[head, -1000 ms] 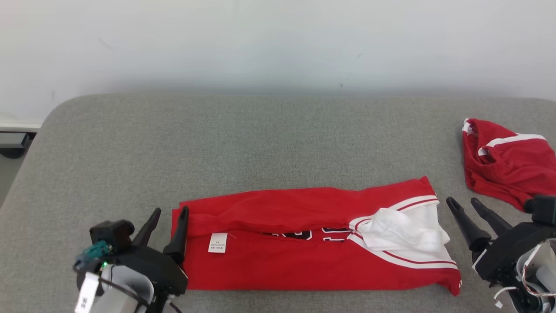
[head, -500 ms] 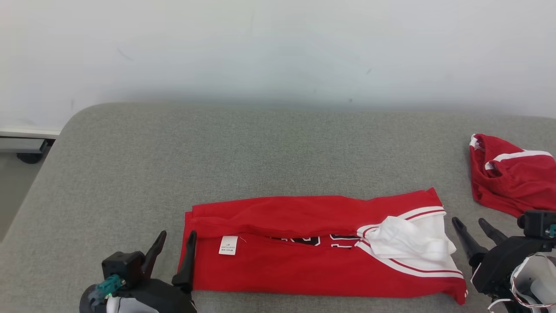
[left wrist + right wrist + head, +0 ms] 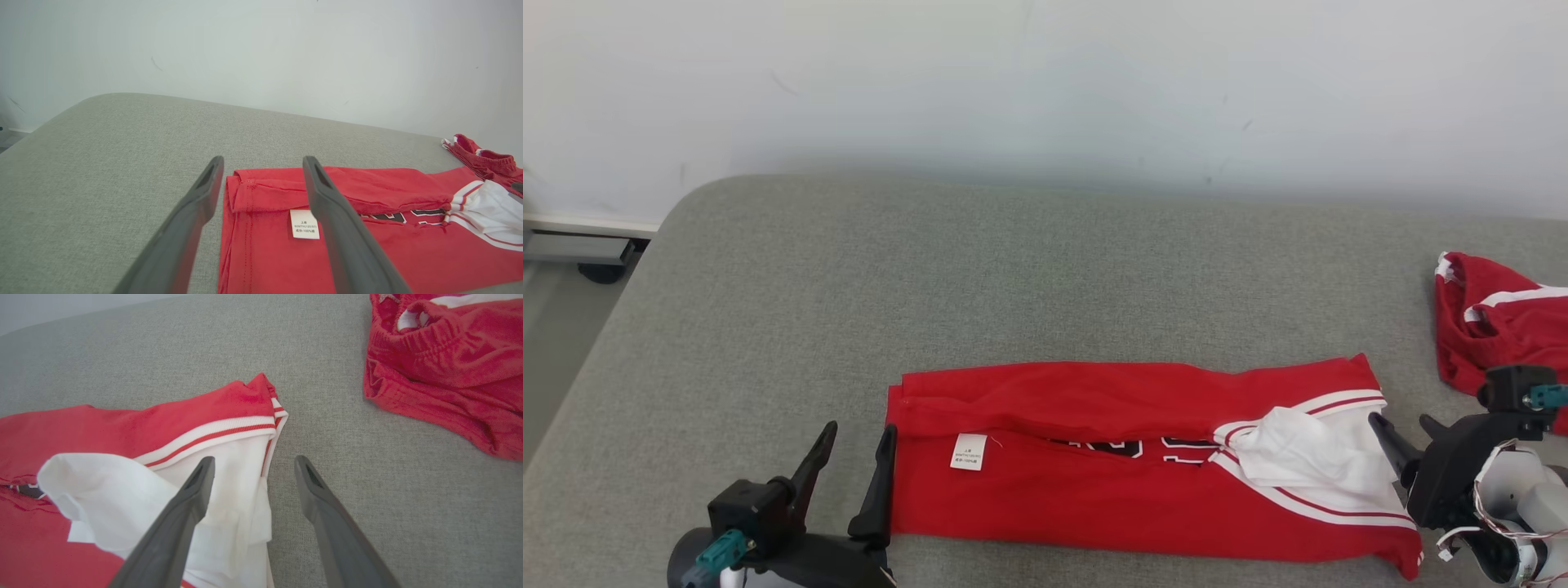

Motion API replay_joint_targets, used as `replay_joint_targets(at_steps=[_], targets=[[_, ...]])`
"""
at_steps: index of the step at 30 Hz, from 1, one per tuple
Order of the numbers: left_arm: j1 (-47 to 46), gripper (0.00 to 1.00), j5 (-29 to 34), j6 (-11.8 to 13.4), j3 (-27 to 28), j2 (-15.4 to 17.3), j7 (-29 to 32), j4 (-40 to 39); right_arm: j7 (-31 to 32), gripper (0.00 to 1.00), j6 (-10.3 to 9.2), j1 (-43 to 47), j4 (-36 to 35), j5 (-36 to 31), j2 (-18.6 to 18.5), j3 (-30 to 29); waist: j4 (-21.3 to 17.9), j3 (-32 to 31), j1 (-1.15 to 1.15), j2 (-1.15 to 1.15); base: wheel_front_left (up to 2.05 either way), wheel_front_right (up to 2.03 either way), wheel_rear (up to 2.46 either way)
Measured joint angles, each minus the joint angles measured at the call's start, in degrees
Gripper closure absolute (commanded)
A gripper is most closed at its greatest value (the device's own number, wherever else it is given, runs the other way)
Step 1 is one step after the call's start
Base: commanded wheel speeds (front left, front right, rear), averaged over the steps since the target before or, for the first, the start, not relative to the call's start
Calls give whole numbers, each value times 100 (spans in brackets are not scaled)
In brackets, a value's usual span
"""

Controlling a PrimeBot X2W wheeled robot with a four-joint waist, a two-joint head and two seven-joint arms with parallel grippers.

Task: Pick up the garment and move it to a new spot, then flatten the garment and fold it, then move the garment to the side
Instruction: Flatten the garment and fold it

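Red garment (image 3: 1111, 490) lies flat on the grey fabric-covered counter (image 3: 768, 310), near edge, centre to right. It is a long band running left to right, with the far long side folded over toward the near side. White tag (image 3: 968, 452) sits near its left end. Black lettering partly shows under the fold at mid-length. White panel (image 3: 1307, 457) with red and white stripe trim is at the right end, bunched and rumpled.

Left pincer (image 3: 861, 427) is at lower left, released, fingers spread wide and holding nothing. It straddles the garment's left edge: in the left wrist view the left pincer (image 3: 263, 159) has its right finger over the red cloth just beside the tag (image 3: 304, 224) and its left finger over bare counter. Contact with the cloth: cannot tell.

Right pincer (image 3: 1398, 419) is at lower right, also released, fingers apart and empty. It straddles the garment's right edge: in the right wrist view the right pincer (image 3: 254, 458) has its left finger over the white panel (image 3: 122, 498) and its right finger over bare counter. Whether it touches the cloth: cannot tell.

Second red garment (image 3: 1494, 327), crumpled with white trim, lies far right on the counter, apart from the folded one, just beyond the right pincer. Pale wall (image 3: 1045, 82) stands behind the counter.
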Motion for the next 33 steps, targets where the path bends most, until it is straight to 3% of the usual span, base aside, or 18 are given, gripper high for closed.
replay_joint_targets(at_steps=[18,19,20,21,22,33], targets=[[110,0,194,34,344,-49,0,-381,1080,0,-9,-370,693,22,258,401,218,260,0,0,0,0,0],[110,0,209,34,356,-54,0,-385,1102,11,-9,-379,711,22,259,413,217,264,0,0,0,0,0],[110,0,260,34,371,-65,0,-386,1138,49,-7,-390,734,22,260,423,215,269,0,0,0,0,0],[110,0,304,34,390,-81,0,-388,1160,82,11,-422,758,21,261,443,213,272,0,-1,0,0,0],[111,0,321,34,405,-97,0,-390,1202,100,16,-459,786,21,261,449,210,275,0,0,0,0,0],[281,0,405,34,665,-164,0,-379,1140,100,225,-602,872,-12,166,389,112,272,0,0,0,0,0]])
